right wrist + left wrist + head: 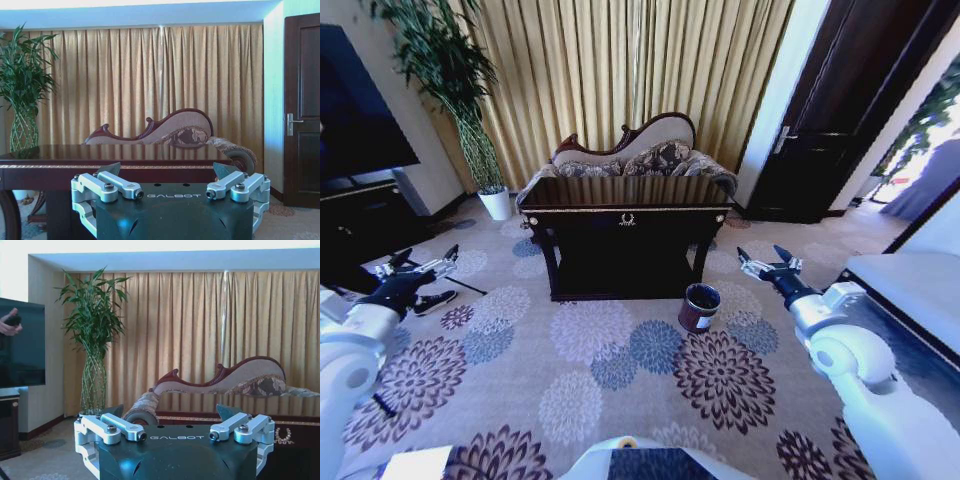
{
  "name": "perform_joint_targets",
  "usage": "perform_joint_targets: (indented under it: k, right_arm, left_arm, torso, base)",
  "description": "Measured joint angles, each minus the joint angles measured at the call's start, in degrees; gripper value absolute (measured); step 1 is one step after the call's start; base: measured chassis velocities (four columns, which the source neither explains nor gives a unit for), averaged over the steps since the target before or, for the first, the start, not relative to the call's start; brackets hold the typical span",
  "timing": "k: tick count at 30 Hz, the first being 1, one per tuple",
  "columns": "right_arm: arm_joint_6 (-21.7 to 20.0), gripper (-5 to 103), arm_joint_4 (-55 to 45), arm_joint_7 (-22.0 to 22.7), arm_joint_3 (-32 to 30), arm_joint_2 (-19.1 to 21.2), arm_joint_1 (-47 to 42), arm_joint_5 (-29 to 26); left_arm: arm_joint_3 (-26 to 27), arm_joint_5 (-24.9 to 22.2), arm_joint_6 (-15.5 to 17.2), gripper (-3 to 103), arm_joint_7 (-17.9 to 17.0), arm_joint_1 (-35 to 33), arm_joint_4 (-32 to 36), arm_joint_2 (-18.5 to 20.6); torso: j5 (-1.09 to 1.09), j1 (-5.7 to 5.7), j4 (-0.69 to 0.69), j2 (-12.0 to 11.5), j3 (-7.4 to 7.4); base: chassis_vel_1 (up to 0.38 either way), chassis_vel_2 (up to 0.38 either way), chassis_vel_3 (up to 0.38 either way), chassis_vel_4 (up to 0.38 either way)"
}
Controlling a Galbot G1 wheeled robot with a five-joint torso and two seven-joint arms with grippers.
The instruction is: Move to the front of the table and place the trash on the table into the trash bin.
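I face the table from well back, left gripper and right gripper spread wide, holding nothing; trash bin stands by its front right leg, no trash discernible on top to judge

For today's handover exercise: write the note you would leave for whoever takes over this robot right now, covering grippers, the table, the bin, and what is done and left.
Left gripper: open, empty, held out at the robot's left.
Right gripper: open, empty, held out at the right.
Table: ahead across the carpet, not within reach; no trash can be made out on its glossy top.
Trash bin: upright on the carpet by the table's front right leg.
Done: nothing binned.
Left: drive up, find the trash, bin it.
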State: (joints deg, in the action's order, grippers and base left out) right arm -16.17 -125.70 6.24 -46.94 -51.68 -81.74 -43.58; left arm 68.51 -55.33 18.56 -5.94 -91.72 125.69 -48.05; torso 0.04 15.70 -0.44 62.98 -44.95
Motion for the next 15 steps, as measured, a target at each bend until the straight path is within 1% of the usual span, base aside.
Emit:
perform_joint_targets:
  k: [2,4,6,8,9,10,11,12,14,15]
  right_arm:
    - [0.0,100,0.0,0.0,0.0,0.0,0.0,0.0]
    - [0.3,100,0.1,0.0,0.0,0.0,0.0,0.0]
    - [0.6,100,0.2,0.0,0.1,0.0,0.1,0.0]
    - [1.7,100,0.8,0.0,0.4,0.1,0.2,0.1]
    - [1.7,100,0.8,0.0,0.4,0.1,0.2,0.1]
    - [2.1,100,1.0,0.0,0.5,0.1,0.2,0.1]
    - [2.3,100,1.0,0.0,0.6,0.1,0.2,0.1]
    - [2.4,100,1.0,0.0,0.6,0.0,0.2,0.1]
    - [2.4,100,1.0,0.0,0.7,0.0,0.2,0.1]
    - [2.5,100,1.1,0.0,0.8,0.0,0.2,0.1]
  left_arm:
    - [0.0,0.0,0.0,100,0.0,0.0,0.0,0.0]
    - [0.0,0.0,0.0,100,0.0,0.1,-0.1,0.0]
    - [-0.1,0.0,0.0,100,0.0,0.1,-0.2,0.0]
    - [-0.1,0.0,0.0,100,0.0,0.1,-0.2,0.0]
    - [-0.1,0.0,0.0,100,0.0,0.1,-0.2,0.0]
    - [-0.1,0.0,-0.1,100,0.0,0.1,-0.3,0.0]
    - [-0.1,0.0,-0.1,100,0.0,0.1,-0.3,0.0]
    - [-0.1,0.0,-0.1,100,0.0,0.1,-0.4,-0.1]
    - [-0.1,0.0,-0.1,100,0.0,0.2,-0.4,-0.1]
    - [-0.1,0.0,-0.1,100,0.0,0.2,-0.4,-0.2]
  torso:
    - [0.0,0.0,0.01,0.0,0.0]
    - [-0.13,-0.01,0.03,0.0,0.01]
    - [-0.13,-0.01,0.03,0.0,0.01]
    - [0.0,-0.02,0.03,0.0,0.0]
    - [0.0,-0.02,0.03,0.0,0.0]
    - [-0.01,-0.03,0.02,0.0,0.02]
    - [-0.09,-0.04,0.02,0.0,0.02]
    - [-0.11,-0.04,0.02,0.0,0.03]
    - [-0.12,-0.03,0.02,0.0,0.02]
    - [-0.06,-0.02,0.02,0.0,0.0]
  base:
    - [0.247,-0.211,-0.242,0.238]
    - [0.208,-0.214,-0.218,0.21]
    - [0.213,-0.196,-0.218,0.207]
    - [0.233,-0.145,-0.206,0.154]
    - [0.233,-0.11,-0.184,0.154]
    - [0.131,-0.11,-0.115,0.062]
    - [0.045,-0.074,-0.115,0.036]
    - [0.045,-0.074,-0.015,0.036]
    - [0.022,-0.037,-0.007,0.018]
    - [0.0,0.0,0.0,0.0]
